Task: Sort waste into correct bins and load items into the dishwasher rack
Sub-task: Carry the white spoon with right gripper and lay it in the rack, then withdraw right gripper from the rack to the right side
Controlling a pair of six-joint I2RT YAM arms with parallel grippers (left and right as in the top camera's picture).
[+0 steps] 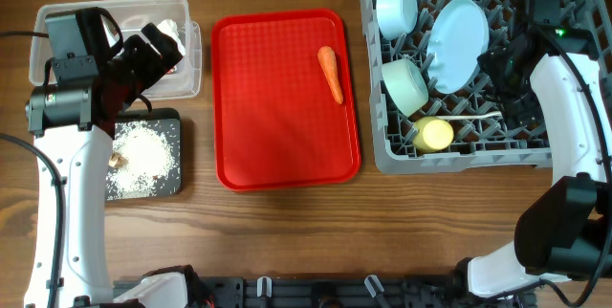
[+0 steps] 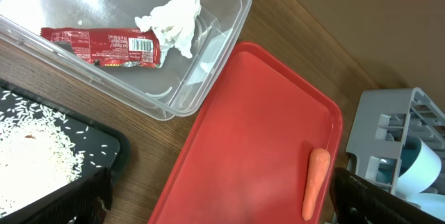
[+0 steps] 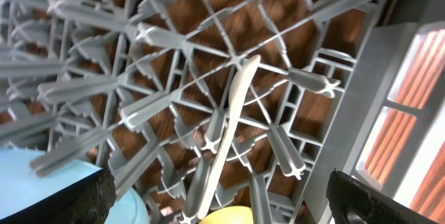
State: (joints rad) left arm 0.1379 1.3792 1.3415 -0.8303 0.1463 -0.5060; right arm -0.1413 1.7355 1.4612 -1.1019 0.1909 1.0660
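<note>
The orange carrot lies on the flat red serving tray; it also shows in the left wrist view. The clear tub holds the red snack wrapper and white tissue. The black tray holds loose rice and a brown scrap. The grey rack holds the blue plate, blue bowl, green bowl, yellow cup and white spoon, which also shows in the right wrist view. My left gripper is open and empty over the tub's right end. My right gripper is open and empty above the spoon.
The rack's upright pegs stand close around the spoon. Bare wood table runs along the front. The red tray sits between the bins at left and the rack at right.
</note>
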